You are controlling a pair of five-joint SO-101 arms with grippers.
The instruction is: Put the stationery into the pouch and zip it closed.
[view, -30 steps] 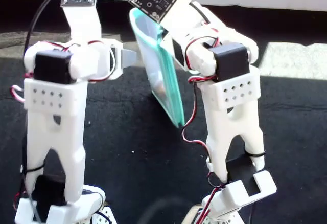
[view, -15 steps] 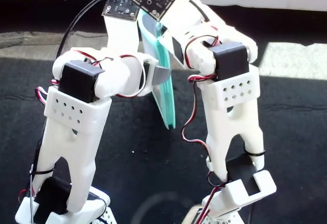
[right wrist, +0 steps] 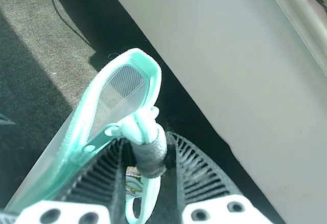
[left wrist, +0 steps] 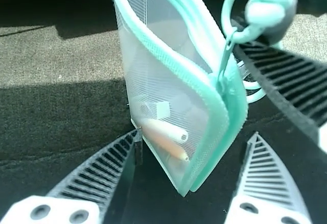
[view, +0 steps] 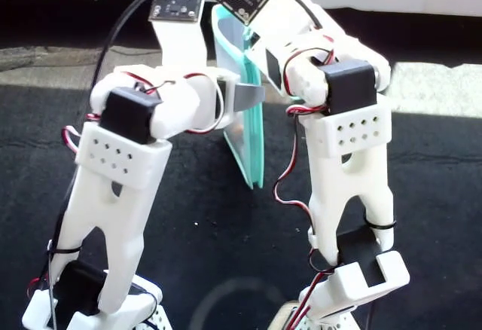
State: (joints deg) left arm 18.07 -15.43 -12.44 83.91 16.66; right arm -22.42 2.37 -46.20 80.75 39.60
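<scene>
Mint-edged clear mesh pouch [left wrist: 168, 81], pen-shaped stationery [left wrist: 163, 132] already inside, now hangs nearer upright as my left gripper [left wrist: 196, 133] swings in from the side. Its jaws stand wide apart, straddling the pouch's lower corner, one tip just beside the mesh. My right gripper [right wrist: 147, 139] is clamped on the grey zip pull [right wrist: 149, 155], so zipping looks next.
</scene>
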